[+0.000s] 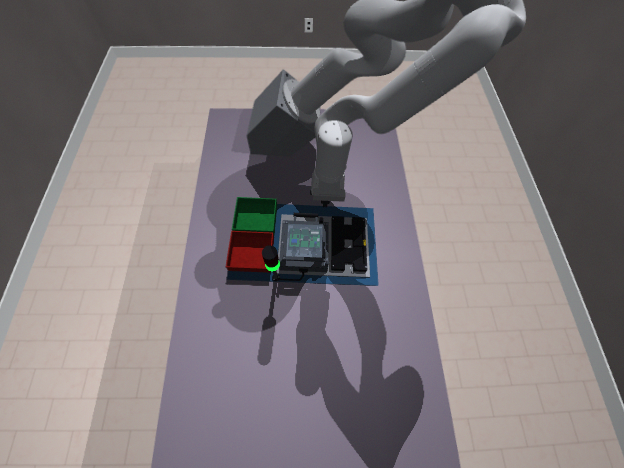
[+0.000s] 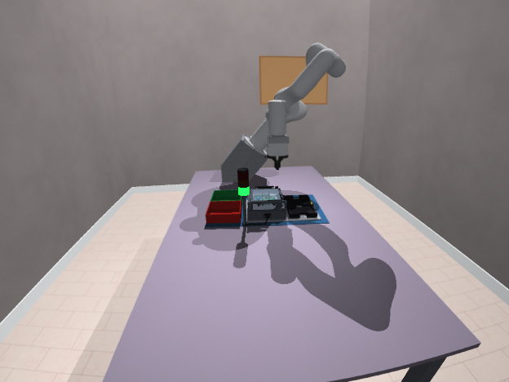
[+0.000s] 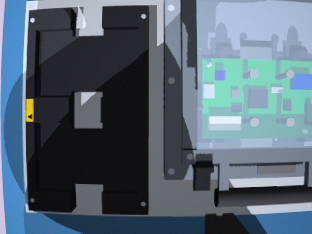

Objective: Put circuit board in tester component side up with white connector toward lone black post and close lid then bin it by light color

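The green circuit board [image 1: 304,237] [image 3: 257,98] lies flat in the tester, component side up, under the clear lid [image 3: 225,30]. The lid looks down; whether the hook holds it is too small to tell. The board's white connector [image 3: 224,123] is at its lower left in the wrist view. A small black block [image 3: 202,176] stands beside the black handle bar [image 3: 265,196]. The signal light [image 1: 272,265] [image 2: 243,191] glows green. My gripper [image 1: 325,204] [image 2: 277,167] is shut and empty, above and behind the tester's handle side; its tips show at the wrist view's bottom edge.
The black tray [image 1: 347,232] [image 2: 302,206] [image 3: 120,150] beside the tester holds no board. The green bin [image 1: 254,222] [image 2: 225,195] and red bin [image 1: 250,255] [image 2: 223,213] stand on the tester's other side. The light's slim pole rises near the red bin's corner.
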Controlling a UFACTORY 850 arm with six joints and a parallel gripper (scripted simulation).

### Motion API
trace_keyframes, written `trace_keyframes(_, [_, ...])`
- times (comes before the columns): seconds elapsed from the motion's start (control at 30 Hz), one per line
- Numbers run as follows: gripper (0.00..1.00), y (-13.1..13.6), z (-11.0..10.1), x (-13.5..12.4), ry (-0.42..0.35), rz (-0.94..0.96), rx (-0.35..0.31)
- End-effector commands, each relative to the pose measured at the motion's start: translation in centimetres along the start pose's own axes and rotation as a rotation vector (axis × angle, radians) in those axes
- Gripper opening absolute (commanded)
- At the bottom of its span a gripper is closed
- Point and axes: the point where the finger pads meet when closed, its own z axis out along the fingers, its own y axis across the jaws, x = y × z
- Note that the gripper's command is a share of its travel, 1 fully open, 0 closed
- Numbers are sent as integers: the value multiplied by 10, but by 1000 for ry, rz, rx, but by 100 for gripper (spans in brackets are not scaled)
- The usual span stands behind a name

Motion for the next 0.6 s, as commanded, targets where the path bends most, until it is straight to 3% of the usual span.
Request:
trace_keyframes(0.0, [0,0,6,1,1,0,0])
trace_keyframes(0.57, [0,0,65,1,1,0,0])
